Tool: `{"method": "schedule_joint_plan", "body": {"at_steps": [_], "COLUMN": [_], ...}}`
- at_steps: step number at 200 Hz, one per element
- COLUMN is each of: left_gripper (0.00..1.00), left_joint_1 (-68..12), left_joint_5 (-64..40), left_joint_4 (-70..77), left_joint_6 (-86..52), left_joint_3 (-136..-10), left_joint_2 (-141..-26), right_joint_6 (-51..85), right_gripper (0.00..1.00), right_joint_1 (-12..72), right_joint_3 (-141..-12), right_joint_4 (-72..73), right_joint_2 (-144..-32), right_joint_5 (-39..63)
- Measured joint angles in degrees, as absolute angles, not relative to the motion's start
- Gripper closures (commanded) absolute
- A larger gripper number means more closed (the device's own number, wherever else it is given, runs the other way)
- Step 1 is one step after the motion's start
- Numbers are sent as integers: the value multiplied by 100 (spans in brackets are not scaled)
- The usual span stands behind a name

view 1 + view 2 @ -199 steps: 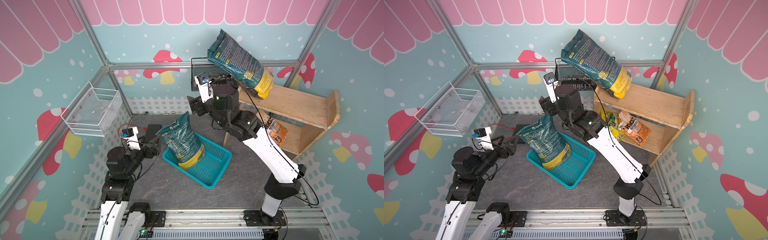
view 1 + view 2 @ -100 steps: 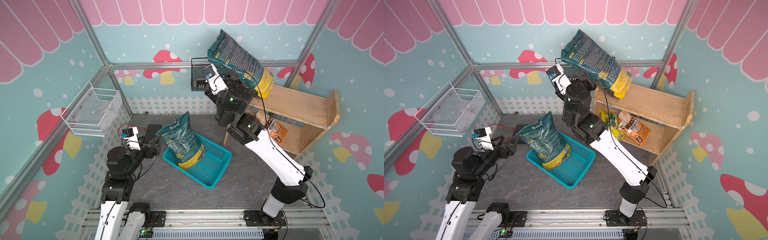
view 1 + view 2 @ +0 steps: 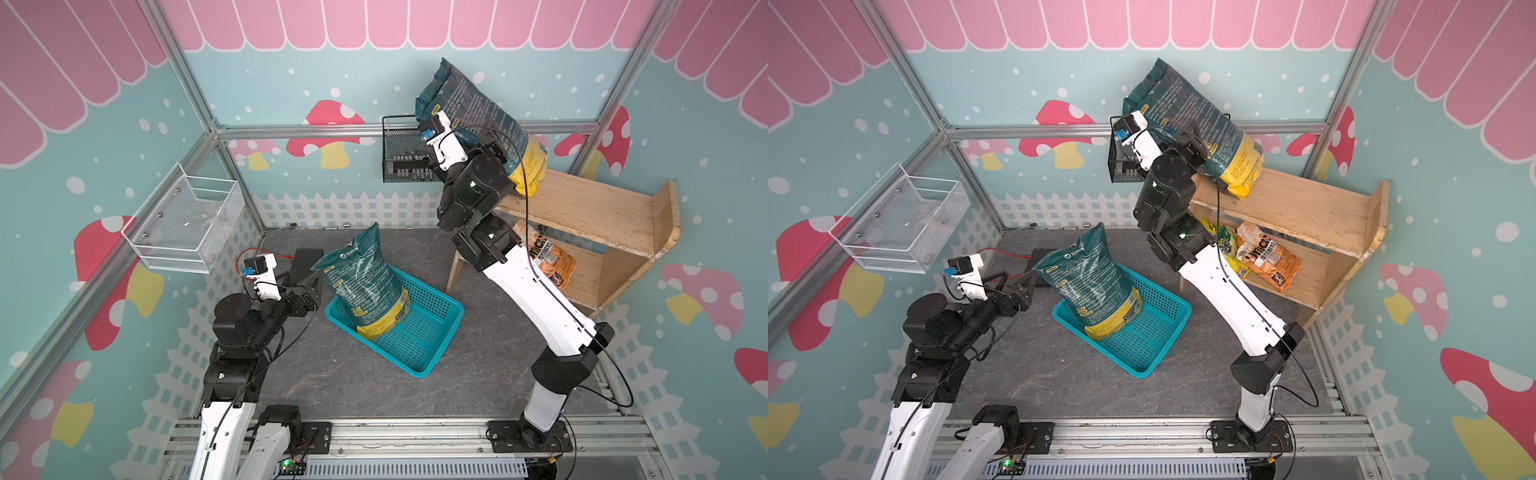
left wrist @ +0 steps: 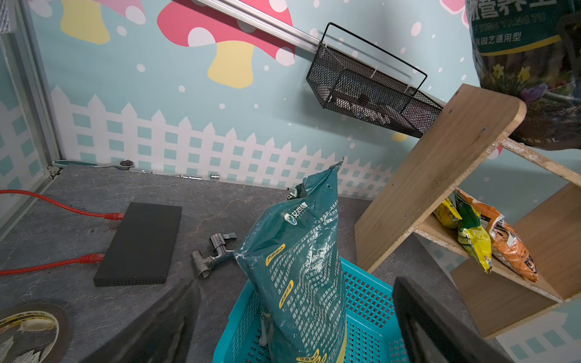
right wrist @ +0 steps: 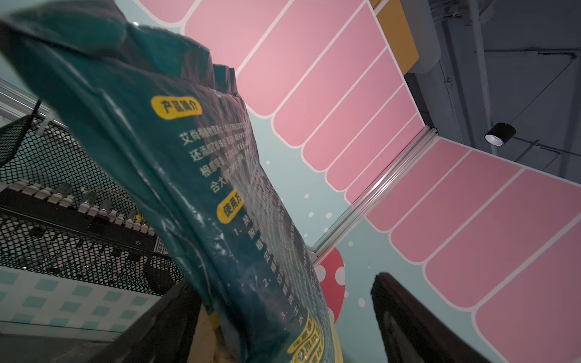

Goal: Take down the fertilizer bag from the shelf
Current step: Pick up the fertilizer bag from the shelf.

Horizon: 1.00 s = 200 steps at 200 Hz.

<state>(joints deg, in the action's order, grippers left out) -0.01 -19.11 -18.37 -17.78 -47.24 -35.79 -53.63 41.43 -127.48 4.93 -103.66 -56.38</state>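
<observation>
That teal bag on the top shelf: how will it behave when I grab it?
Probably floppy: the fertilizer bag looks creased and slumps, so it may sag around the grip. Likely heavy; it bulges full. Standing tilted at the shelf end, it may topple when tugged.

1. A dark-teal fertilizer bag (image 3: 1187,112) with a yellow bottom stands on the top tier of the wooden shelf (image 3: 1308,212), at the end nearest the black wire-mesh basket (image 3: 1121,170).
2. The right gripper (image 3: 1196,145) is up against the bag's lower half.
3. A second teal bag (image 3: 1092,282) stands in the teal plastic basket (image 3: 1142,345) on the bench (image 3: 1059,374).
4. An orange packet (image 3: 1268,259) lies on the lower tier.
</observation>
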Motion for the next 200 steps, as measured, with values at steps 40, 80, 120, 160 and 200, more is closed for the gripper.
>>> {"method": "schedule_joint_plan", "body": {"at_steps": [40, 80, 120, 160, 200], "left_gripper": [1, 1, 1, 1, 1], "left_joint_1": [-1, -1, -1, -1, -1], "left_joint_5": [-1911, -1911, -1911, -1911, -1911], "left_joint_4": [-1837, -1837, -1837, -1837, -1837], "left_joint_6": [-1778, -1778, -1778, -1778, -1778], "left_joint_3": [-4724, -4724, -4724, -4724, -4724], "left_joint_2": [-3577, -3577, -3577, -3577, -3566], "right_joint_6": [-5157, -4816, -4569, -4265, -3881], "right_gripper": [37, 92, 100, 100, 100], "right_joint_1": [3966, 3962, 3927, 3927, 3951], "right_joint_3": [-12888, -13262, -13447, -13524, -13522], "right_joint_4": [266, -67, -224, -349, -611], "right_joint_2": [-10606, -10853, -10956, -10927, -10628], "right_joint_5": [-5461, -5304, -5334, -5374, -5413]}}
